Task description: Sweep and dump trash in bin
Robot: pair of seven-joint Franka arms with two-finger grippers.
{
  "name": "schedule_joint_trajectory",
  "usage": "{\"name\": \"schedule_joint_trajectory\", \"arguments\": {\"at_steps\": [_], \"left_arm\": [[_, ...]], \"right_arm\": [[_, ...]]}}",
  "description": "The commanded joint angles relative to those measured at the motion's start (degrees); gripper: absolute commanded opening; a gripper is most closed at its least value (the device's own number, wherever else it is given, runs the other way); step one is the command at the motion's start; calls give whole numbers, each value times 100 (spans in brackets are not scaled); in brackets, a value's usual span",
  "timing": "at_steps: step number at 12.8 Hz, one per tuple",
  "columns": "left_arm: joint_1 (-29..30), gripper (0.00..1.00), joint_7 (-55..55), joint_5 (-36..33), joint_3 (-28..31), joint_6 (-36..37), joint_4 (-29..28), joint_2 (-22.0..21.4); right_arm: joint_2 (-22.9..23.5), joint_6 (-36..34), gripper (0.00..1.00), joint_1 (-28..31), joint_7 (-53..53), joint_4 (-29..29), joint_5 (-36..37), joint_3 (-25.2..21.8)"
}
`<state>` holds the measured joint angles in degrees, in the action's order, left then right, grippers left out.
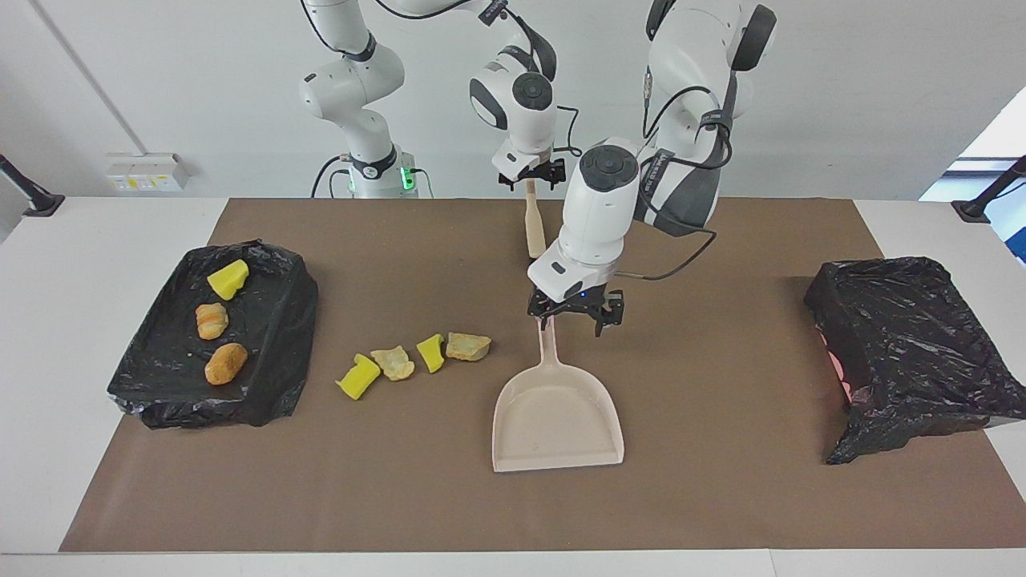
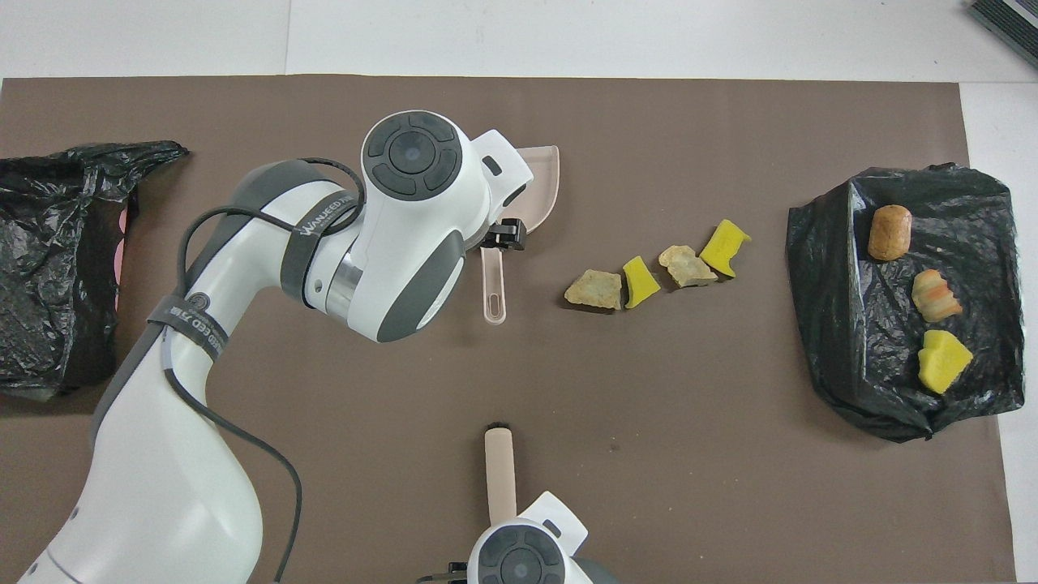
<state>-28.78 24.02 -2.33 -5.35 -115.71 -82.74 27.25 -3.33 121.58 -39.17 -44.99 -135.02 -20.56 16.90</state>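
Four pieces of trash lie in a row on the brown mat: yellow [image 1: 358,377], tan [image 1: 393,362], yellow [image 1: 431,353] and tan [image 1: 468,346], also in the overhead view [image 2: 686,266]. Three more [image 1: 212,320] lie in a black-bagged tray [image 1: 272,336]. The beige dustpan [image 1: 557,417] lies flat beside the row, handle [image 2: 492,284] toward the robots. My left gripper [image 1: 575,314] is open, low over that handle. My right gripper [image 1: 529,172] is open, low over the brush [image 1: 533,228], which is by the mat's near edge.
A black-bagged bin [image 1: 914,353] stands at the left arm's end of the table, also in the overhead view [image 2: 49,268]. The tray [image 2: 843,324] is at the right arm's end. The left arm hides most of the dustpan [image 2: 542,182] from overhead.
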Motion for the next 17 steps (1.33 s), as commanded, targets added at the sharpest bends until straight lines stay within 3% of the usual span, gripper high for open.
{"name": "schedule_joint_trajectory", "arguments": {"at_steps": [1, 3, 4, 6, 7, 8, 12, 13, 17], "left_arm": [[-110, 100, 216, -57, 51, -469, -471, -80], [-251, 100, 358, -66, 51, -601, -471, 166], [-260, 100, 358, -66, 51, -610, -497, 176], [-365, 100, 367, -57, 51, -802, -716, 176], [-365, 96, 367, -57, 51, -830, -787, 167], [-365, 83, 367, -57, 51, -839, -779, 167], [-357, 8, 349, -57, 51, -760, -797, 167], [-348, 0, 323, -101, 51, -794, -770, 158], [-278, 0, -168, -505, 104, -655, -770, -104]], "right_arm": [[-151, 190, 100, -222, -334, -288, -141, -11], [-160, 190, 99, -310, -396, -288, -141, -11], [-160, 217, 77, -310, -388, -288, -141, -11], [-177, 243, 0, -345, -405, -288, -150, -11], [-160, 330, 0, -363, -510, -297, -141, -11], [-125, 375, 0, -363, -545, -297, -141, -11], [-72, 358, 0, -363, -598, -245, -141, -11], [-54, 279, 0, -372, -633, -175, -89, -20], [-448, -721, 0, -171, -810, 159, 332, -99]]}}
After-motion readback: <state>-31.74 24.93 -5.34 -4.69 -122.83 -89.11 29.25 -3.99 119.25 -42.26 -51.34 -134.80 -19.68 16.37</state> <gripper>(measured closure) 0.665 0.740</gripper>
